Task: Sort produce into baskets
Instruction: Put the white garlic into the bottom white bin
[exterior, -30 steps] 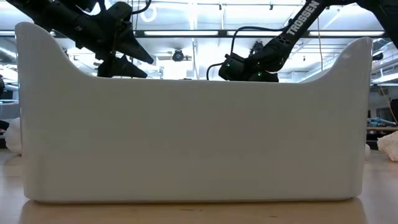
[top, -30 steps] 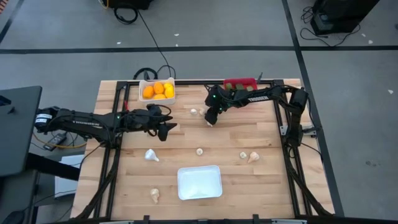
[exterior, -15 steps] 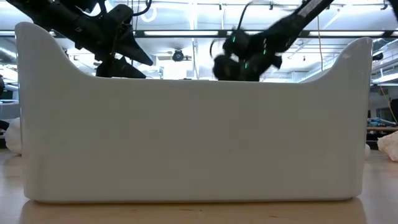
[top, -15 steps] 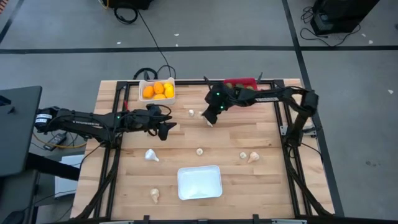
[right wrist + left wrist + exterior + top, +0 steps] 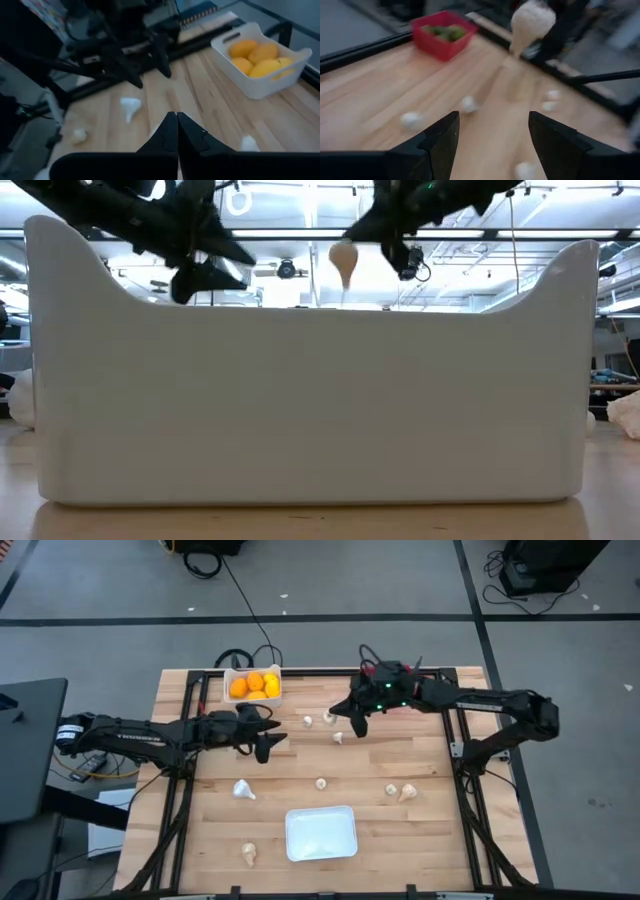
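Observation:
My right gripper is high above the table's far middle, shut on a whitish garlic bulb, which also shows in the high view and the left wrist view. My left gripper hovers open and empty left of it; through its fingers I see loose bulbs on the wood. The red bin with green fruits stands at the far edge, mostly under my right arm in the high view. The white bin holds orange fruits. The shallow white tray lies near the front edge. My right gripper holds the garlic bulb by its upper, rounded end, right under the fingertips. The fingers come nearly level from the table's right. The bulb hangs below them, pointed end down, clear of the table. In the right wrist view my own fingers hide the contact.
Loose garlic bulbs lie on the wood: two near the far middle, one at the centre, two at the right, one at the left, one near the front left. The tray's wall fills the low view.
My right gripper has risen from the table with the garlic bulb and tipped from pointing down toward level. The bulb is now lifted clear and hangs in the air above the spot where it lay.

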`<action>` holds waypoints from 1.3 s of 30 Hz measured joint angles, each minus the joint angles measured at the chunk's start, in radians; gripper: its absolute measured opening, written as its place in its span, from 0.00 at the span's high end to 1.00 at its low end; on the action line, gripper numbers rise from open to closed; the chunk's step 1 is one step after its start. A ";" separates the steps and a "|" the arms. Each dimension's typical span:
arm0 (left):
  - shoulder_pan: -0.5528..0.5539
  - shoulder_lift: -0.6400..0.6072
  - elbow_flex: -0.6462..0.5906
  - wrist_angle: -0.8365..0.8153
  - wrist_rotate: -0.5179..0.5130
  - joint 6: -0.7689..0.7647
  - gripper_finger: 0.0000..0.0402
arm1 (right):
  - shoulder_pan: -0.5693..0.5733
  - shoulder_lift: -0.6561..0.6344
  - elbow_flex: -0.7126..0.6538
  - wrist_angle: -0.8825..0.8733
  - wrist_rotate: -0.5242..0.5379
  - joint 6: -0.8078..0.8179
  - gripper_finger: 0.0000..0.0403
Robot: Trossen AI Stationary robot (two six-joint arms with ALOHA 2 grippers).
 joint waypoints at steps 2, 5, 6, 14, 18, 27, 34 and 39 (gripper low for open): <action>0.015 0.016 0.000 0.075 0.049 0.011 0.39 | 0.010 -0.028 0.000 0.003 0.000 0.017 1.00; 0.019 0.049 0.000 0.191 0.051 0.139 0.39 | 0.026 -0.054 0.000 0.015 -0.001 0.039 1.00; 0.019 0.062 0.000 0.233 0.052 0.197 0.39 | 0.032 -0.060 0.000 0.018 -0.001 0.048 1.00; 0.025 0.200 0.003 0.572 0.076 0.295 0.31 | 0.096 -0.073 0.000 0.029 0.043 0.116 1.00; 0.024 0.274 0.034 0.627 0.130 0.312 0.19 | 0.108 -0.072 0.000 0.040 0.058 0.131 1.00; 0.024 0.402 0.172 0.636 0.235 0.363 0.05 | 0.108 -0.071 0.000 0.079 0.047 0.156 1.00; 0.024 0.450 0.257 0.612 0.250 0.394 0.07 | 0.101 -0.071 0.000 0.079 0.048 0.156 1.00; 0.024 0.450 0.271 0.578 0.255 0.393 0.09 | 0.101 -0.071 0.000 0.080 0.050 0.155 1.00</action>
